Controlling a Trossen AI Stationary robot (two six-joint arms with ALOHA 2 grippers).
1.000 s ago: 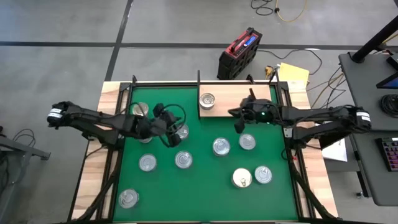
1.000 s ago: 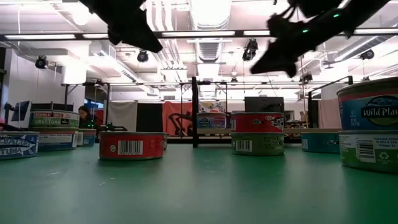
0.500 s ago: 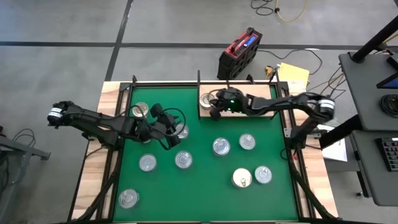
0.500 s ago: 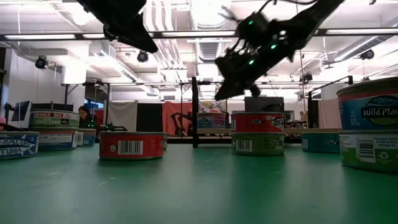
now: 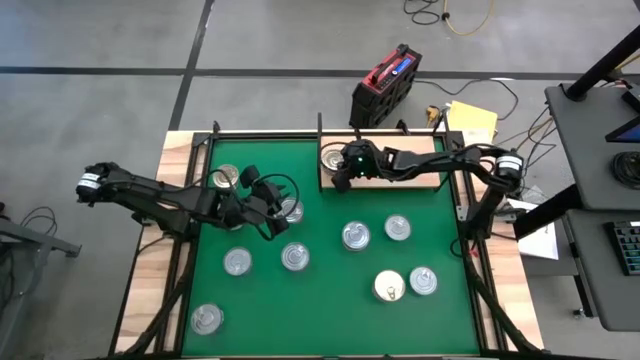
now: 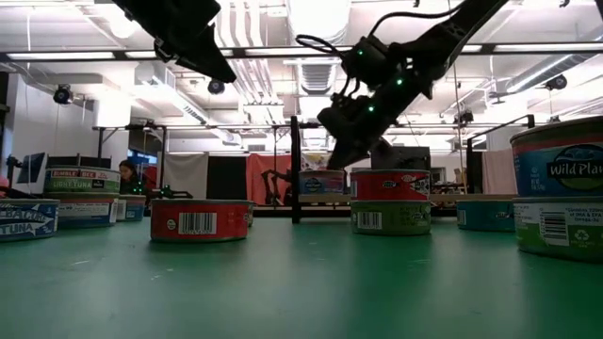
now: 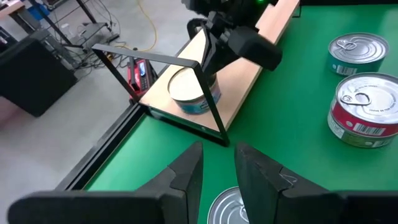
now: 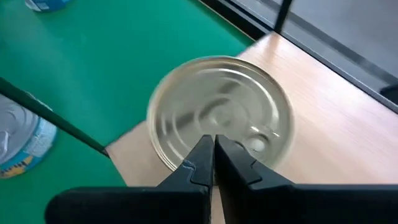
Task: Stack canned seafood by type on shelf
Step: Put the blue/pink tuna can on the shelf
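The right arm is reaching across the back of the tabletop (image 5: 300, 310), stretched almost level along the shelf (image 5: 420, 150), with its pincer (image 5: 343, 181) angled down. That pincer (image 8: 214, 163) is clenched, its fingers pressed together with nothing between them, and it is hanging just above a silver-lidded tin (image 8: 221, 112) sitting on the shelf's end, by a thin black frame post (image 7: 208, 96). In the left wrist view, the same tin (image 7: 193, 93) is lying directly under the right pincer (image 7: 208, 62).

The left arm is extending from the tabletop's side, elbow bent, with its pincer (image 5: 272, 226) held over the green mat. Its fingers (image 7: 186, 174) are standing slightly apart and gripping nothing; a tin (image 7: 227, 208) is lying right below them, and three more tins (image 7: 367, 109) are resting farther ahead on the mat.
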